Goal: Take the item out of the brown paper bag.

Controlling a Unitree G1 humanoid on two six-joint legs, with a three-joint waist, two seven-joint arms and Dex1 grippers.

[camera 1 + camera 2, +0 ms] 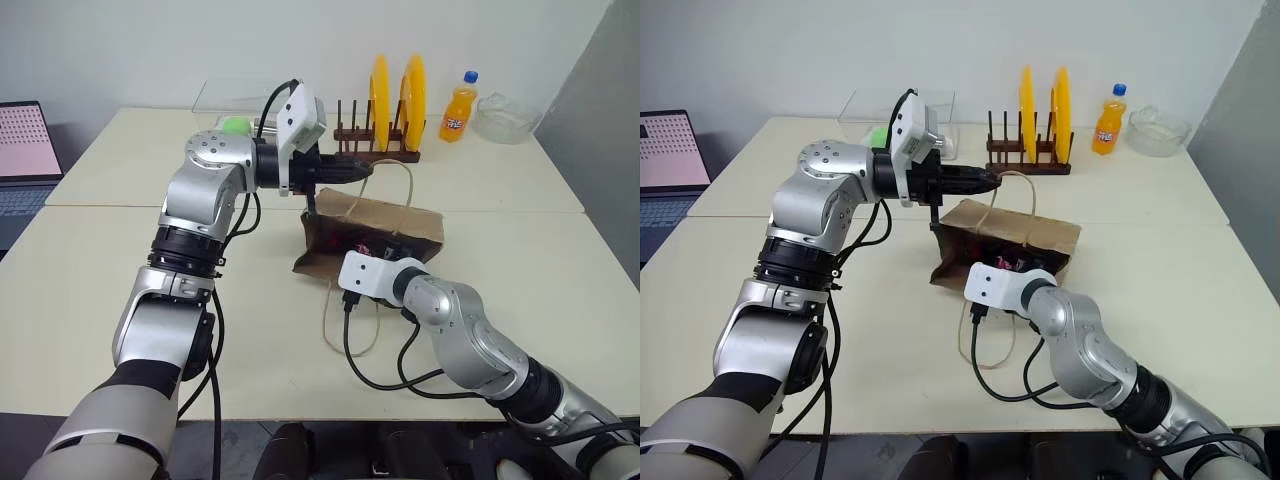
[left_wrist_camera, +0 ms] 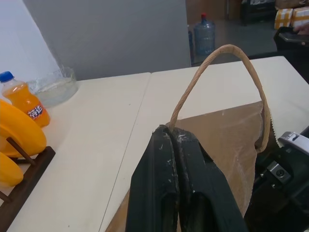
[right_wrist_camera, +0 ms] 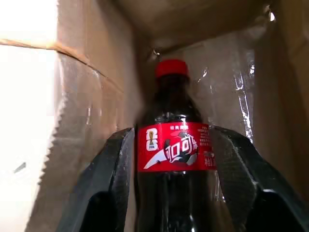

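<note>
Left eye view first, from the frame's left edge: we see a laptop (image 1: 25,160) at the far left, on a table beside our pale table (image 1: 110,290). Left of centre, our left gripper (image 1: 352,170) has its fingers pressed together on one twisted handle (image 2: 227,72) of the brown paper bag (image 1: 395,222), holding that loop up above the bag; the left wrist view shows both black fingers (image 2: 166,188) shut on the handle near the top of its loop. The bag lies on its side at centre frame, its mouth toward us. Our right gripper (image 3: 171,164) reaches into that mouth; in the right wrist view its fingers stand spread on either side of the item (image 3: 173,159), the cola bottle with red cap and label, which lies inside the bag. We cannot tell whether the pads touch it. Further right, at upper centre, a wooden rack (image 1: 375,135) holds yellow plates (image 1: 412,95); an orange soda bottle (image 1: 458,108) and a glass bowl (image 1: 508,118) stand at upper right.
</note>
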